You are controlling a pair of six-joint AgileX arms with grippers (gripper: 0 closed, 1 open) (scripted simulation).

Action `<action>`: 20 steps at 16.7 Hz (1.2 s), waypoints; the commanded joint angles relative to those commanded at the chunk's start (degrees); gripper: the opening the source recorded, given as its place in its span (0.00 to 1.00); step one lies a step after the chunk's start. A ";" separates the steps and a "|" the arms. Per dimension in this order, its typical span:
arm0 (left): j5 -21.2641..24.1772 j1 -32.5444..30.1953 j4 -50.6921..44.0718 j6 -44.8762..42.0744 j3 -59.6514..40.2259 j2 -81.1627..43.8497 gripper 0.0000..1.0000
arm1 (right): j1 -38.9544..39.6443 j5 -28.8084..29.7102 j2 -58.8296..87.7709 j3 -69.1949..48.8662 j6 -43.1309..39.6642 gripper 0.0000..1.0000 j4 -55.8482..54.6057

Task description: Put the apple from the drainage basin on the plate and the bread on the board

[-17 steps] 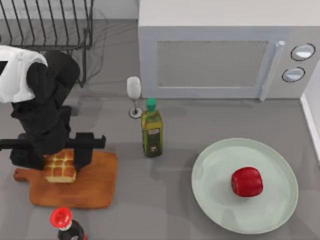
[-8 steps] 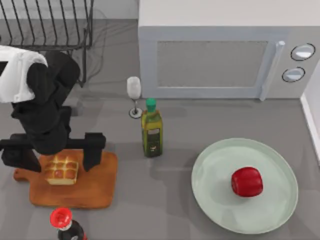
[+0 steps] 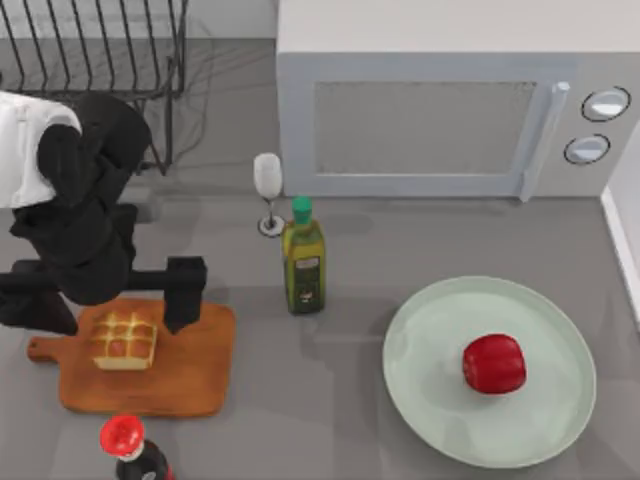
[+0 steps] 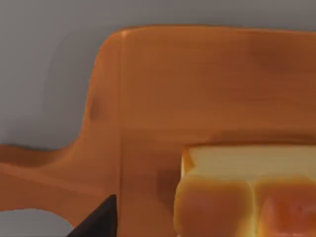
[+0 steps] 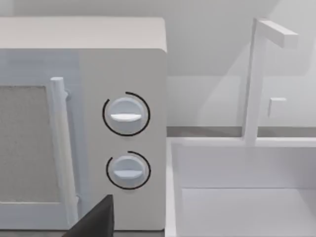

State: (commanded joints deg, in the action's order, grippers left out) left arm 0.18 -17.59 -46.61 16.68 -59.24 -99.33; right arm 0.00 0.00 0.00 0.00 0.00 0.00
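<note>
Left hand (image 3: 108, 298) spread open above one bread (image 3: 124, 340) on one board (image 3: 190, 375), one apple (image 3: 494, 363) on one plate (image 3: 430, 400)

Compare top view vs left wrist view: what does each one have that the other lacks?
Top view alone: apple on the plate, olive oil bottle, wine glass, microwave, and the left tool, open above the bread. Left wrist view alone: the pale side face of the bread up close. Shared: bread on the board.

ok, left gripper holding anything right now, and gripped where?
Nothing held. The left gripper is open above the board, fingers spread wider than the bread, which sits free on the board.
</note>
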 joint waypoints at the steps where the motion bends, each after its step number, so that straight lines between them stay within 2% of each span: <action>1: -0.03 0.40 0.99 -0.34 1.16 1.98 1.00 | 0.00 0.00 0.00 0.00 0.00 1.00 0.00; 7: -0.29 4.35 10.94 -3.82 13.96 23.02 1.00 | 0.00 0.00 0.00 0.00 0.00 1.00 0.00; 16: -0.42 12.41 32.52 -11.64 41.53 71.47 1.00 | 0.00 0.00 0.00 0.00 0.00 1.00 0.00; 20: -0.31 15.52 41.01 -14.71 52.14 89.21 1.00 | 0.00 0.00 0.00 0.00 0.00 1.00 0.00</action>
State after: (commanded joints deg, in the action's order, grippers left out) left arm -0.13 -2.07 -5.60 1.97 -7.09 -10.12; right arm 0.00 0.00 0.00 0.00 0.00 0.00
